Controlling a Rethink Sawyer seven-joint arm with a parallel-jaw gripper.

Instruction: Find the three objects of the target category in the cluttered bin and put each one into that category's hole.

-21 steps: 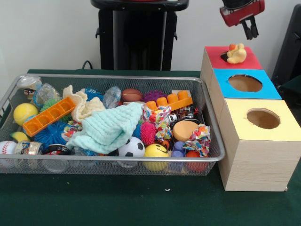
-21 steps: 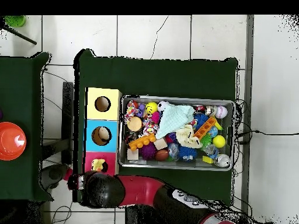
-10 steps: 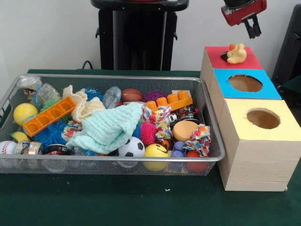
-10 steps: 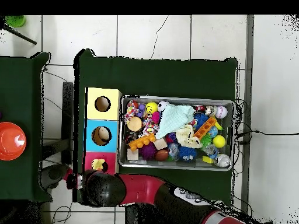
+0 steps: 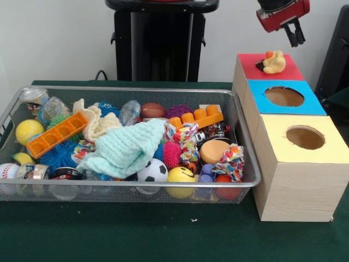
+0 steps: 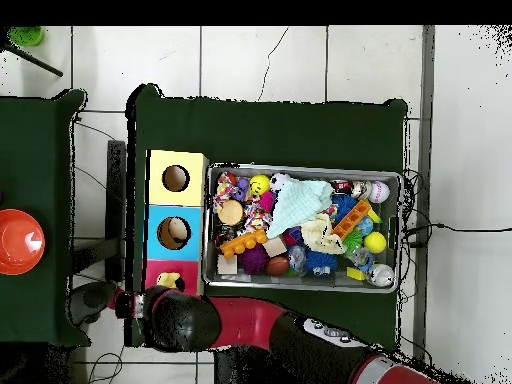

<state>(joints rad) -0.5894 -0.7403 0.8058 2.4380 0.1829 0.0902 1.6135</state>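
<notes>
White wall (image 5: 60, 38) behind. Green-covered table (image 6: 270, 130) on white tiled floor (image 6: 260, 60); second green table (image 6: 30, 150) beside.

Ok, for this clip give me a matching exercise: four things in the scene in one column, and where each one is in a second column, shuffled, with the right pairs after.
Things:
1. yellow duck toy
2. mint green cloth
3. soccer ball
4. gripper

Places:
A. in the air above the red box
B. against the wire bin's near wall, beside the yellow smiley ball
C. on top of the red box
D. spread over the toys in the middle of the wire bin

Pairs: 1-C, 2-D, 3-B, 4-A
</notes>
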